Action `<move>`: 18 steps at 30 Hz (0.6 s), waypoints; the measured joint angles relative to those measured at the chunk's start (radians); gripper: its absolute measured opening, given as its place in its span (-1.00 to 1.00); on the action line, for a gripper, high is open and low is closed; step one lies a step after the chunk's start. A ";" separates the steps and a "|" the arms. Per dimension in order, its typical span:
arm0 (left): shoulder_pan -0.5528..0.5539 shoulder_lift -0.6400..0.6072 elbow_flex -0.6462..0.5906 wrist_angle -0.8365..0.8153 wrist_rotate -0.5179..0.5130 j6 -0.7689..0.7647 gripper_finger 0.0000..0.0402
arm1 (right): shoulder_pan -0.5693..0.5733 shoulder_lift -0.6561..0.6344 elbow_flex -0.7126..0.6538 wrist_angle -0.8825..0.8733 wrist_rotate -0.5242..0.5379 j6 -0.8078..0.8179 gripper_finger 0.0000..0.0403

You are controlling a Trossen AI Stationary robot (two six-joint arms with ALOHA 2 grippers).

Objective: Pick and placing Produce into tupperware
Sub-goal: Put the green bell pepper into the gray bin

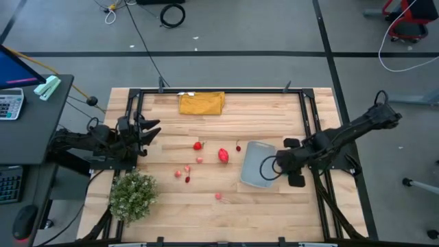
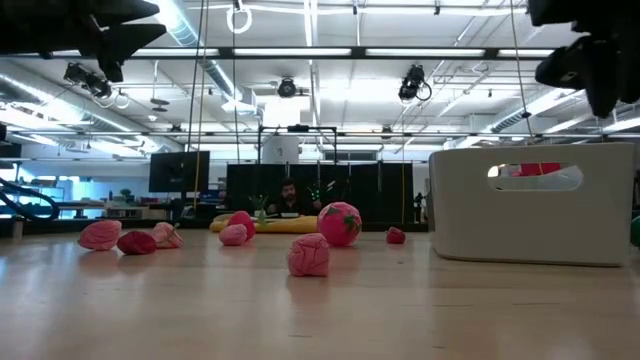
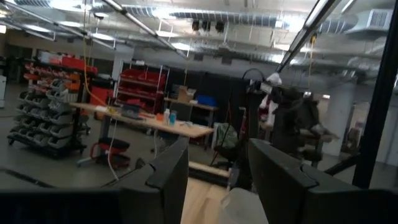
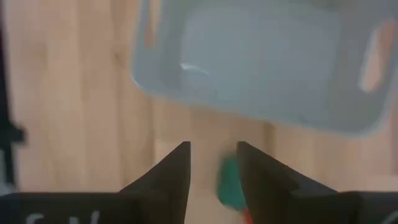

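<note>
The pale blue-grey tupperware (image 1: pixel 255 167) stands flat on the table right of centre and shows as a pale box (image 2: pixel 535 205) in the low view. Several red and pink produce pieces lie on the wood left of it, among them a round red one (image 1: pixel 223 155) (image 2: pixel 339 222) and a pink one (image 2: pixel 308 255). My right gripper (image 1: pixel 278 165) (image 4: pixel 214 165) hovers open over the tupperware's right edge. A green piece (image 4: pixel 228 180) shows through its gap on the table beside the tupperware (image 4: pixel 249 62). My left gripper (image 1: pixel 149 130) (image 3: pixel 217 180) waits open at the left edge, raised.
A bushy pale-green plant (image 1: pixel 132 195) stands at the near-left corner. A mustard-yellow folded cloth (image 1: pixel 202 103) lies at the far edge. Black frame rails (image 1: pixel 310 116) run along the table's sides. Bare wood lies near the front edge, in front of the produce.
</note>
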State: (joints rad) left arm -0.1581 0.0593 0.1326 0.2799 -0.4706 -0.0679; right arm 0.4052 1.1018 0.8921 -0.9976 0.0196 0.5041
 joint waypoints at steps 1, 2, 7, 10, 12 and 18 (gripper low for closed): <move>0.000 0.000 0.000 -0.001 0.000 -0.003 -0.13 | 0.003 0.004 0.000 0.029 0.001 0.009 -0.32; 0.000 0.000 0.000 -0.004 0.000 -0.013 -0.14 | 0.004 0.008 0.000 0.055 0.001 0.010 -0.32; 0.000 -0.001 0.000 -0.043 0.001 -0.110 -0.14 | 0.001 0.053 0.000 0.088 0.002 0.060 -0.32; 0.000 0.000 0.000 -0.105 0.001 -0.168 -0.14 | 0.001 0.103 0.000 0.071 -0.007 0.079 -0.29; 0.000 0.000 0.000 -0.135 0.000 -0.205 -0.14 | 0.001 0.140 0.000 0.058 -0.021 0.080 -0.24; 0.000 0.000 0.000 -0.145 0.000 -0.243 -0.14 | 0.001 0.228 0.000 0.031 -0.063 0.074 0.02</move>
State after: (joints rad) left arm -0.1581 0.0589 0.1326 0.1349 -0.4702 -0.3111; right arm 0.4065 1.3297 0.8917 -0.9663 -0.0434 0.5781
